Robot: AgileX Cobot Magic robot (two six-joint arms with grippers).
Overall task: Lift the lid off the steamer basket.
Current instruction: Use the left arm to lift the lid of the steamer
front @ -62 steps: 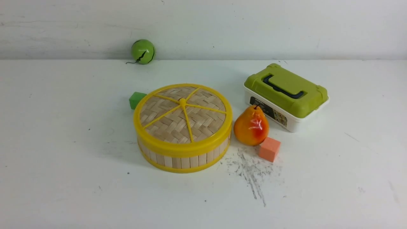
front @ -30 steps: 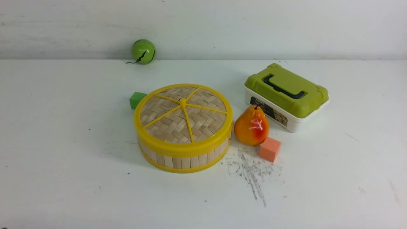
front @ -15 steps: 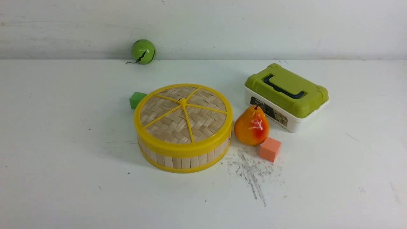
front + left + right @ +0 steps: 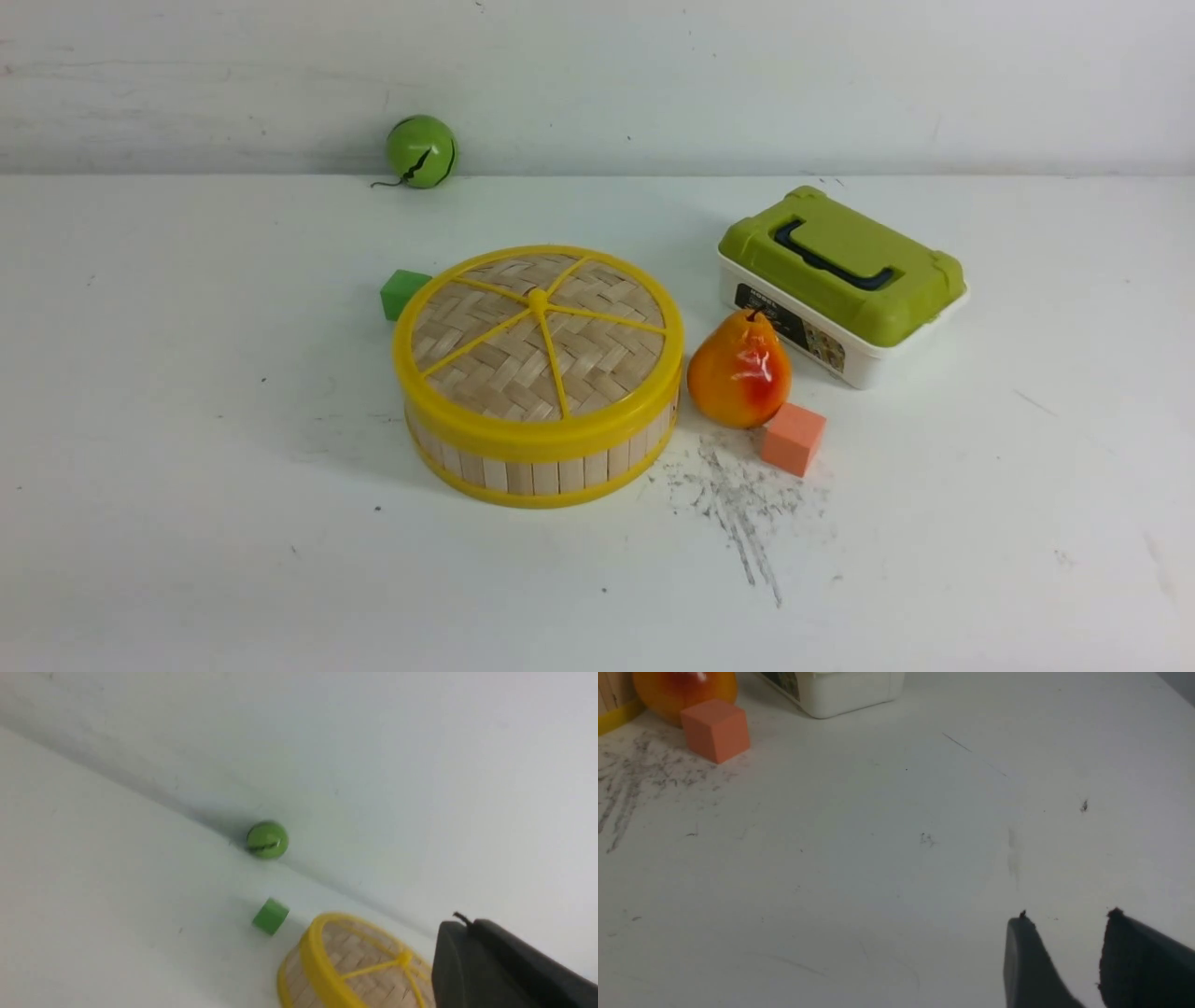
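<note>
The lid (image 4: 538, 341), woven pale bamboo with a thick yellow rim, yellow spokes and a small centre knob, sits closed on the steamer basket (image 4: 541, 467) in the middle of the table. Both also show in the left wrist view, the lid (image 4: 359, 966) over the basket wall (image 4: 292, 975). My left gripper (image 4: 462, 926) is shut with its black fingers pressed together, in the air short of the basket and touching nothing. My right gripper (image 4: 1066, 917) is open and empty above bare table, well to the right of the basket. Neither gripper shows in the front view.
A green cube (image 4: 401, 292) lies behind the basket's left side. An orange pear (image 4: 738, 371) and an orange cube (image 4: 792, 438) sit right of it. A white box with an olive-green lid (image 4: 840, 280) stands further right. A green ball (image 4: 420, 151) rests against the back wall.
</note>
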